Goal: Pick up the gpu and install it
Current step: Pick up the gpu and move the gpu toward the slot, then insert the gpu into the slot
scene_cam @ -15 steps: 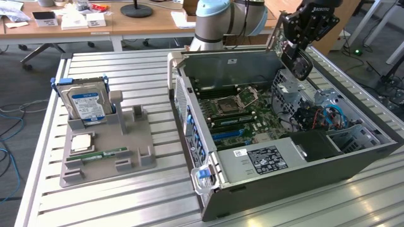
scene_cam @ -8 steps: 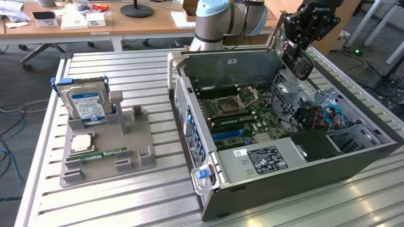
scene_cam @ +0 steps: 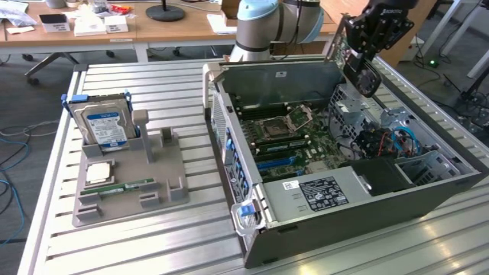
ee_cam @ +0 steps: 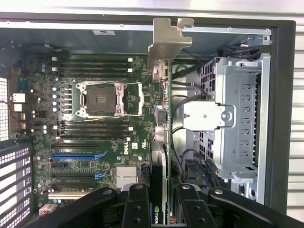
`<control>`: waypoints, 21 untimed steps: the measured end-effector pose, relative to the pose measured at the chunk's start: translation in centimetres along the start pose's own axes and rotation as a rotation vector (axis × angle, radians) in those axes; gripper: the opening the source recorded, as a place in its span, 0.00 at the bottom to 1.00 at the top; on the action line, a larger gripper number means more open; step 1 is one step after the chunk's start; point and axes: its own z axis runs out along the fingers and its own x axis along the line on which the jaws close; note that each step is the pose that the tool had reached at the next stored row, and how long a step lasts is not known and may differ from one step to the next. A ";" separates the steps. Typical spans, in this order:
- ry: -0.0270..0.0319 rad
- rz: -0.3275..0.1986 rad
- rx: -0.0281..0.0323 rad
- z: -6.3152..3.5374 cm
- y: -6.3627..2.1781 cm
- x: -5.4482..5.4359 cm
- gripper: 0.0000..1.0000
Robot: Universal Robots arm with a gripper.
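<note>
A slatted metal table (scene_cam: 153,240) carries everything. Nearest on it, at the exterior view's left, lies a grey holder tray (scene_cam: 91,215) with one hard drive (scene_cam: 107,126) upright, one processor chip (scene_cam: 99,172) and one RAM stick (scene_cam: 126,187). To the exterior view's right lies one open computer case (scene_cam: 367,217), its motherboard (ee_cam: 95,142) exposed. Above the case's far end hangs the gripper (ee_cam: 159,206), its claw narrowed onto the one gpu (ee_cam: 165,142), pinching the card edge-on with the silver bracket (ee_cam: 166,42) pointing away. The card is above the board, clear of any slot. I judge the risks to be the bracket catching the case rim or loose cables (ee_cam: 178,118), or a tilted card scraping components.
</note>
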 end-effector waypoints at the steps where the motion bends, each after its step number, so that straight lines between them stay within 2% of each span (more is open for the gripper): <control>1: 0.0000 0.000 -0.0001 0.00 -0.04 0.0 0.26; 16: 0.0000 -0.001 0.0000 0.00 -0.09 0.0 0.26; 21: 0.0013 -0.040 -0.0009 0.00 -0.09 0.0 0.26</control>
